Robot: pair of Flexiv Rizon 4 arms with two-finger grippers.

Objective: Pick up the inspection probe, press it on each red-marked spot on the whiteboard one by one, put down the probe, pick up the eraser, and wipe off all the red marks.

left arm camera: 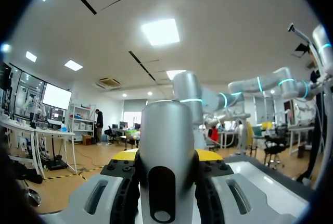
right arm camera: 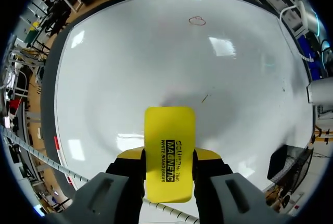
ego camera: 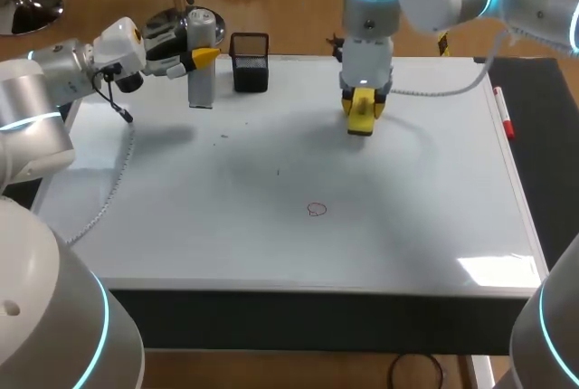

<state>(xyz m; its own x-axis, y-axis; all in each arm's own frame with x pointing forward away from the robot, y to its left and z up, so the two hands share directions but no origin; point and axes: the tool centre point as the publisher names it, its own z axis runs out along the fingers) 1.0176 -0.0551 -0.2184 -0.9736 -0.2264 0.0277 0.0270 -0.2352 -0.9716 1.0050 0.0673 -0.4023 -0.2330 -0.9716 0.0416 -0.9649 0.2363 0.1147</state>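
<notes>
Eraser [right arm camera: 169, 153] — flat yellow block, black print

**Gripping the eraser [right arm camera: 169, 146] over the whiteboard [right arm camera: 130, 62]**

Clamping the yellow eraser from both sides with the right gripper [right arm camera: 169, 157], its length running straight out past the yellow tips. Facing a small red mark [right arm camera: 196, 21] well ahead, on the robot's side of the board. Showing a short dark stroke [right arm camera: 205, 98] just ahead of the eraser, and a black mesh holder [right arm camera: 289, 166] well off to the side.
</notes>
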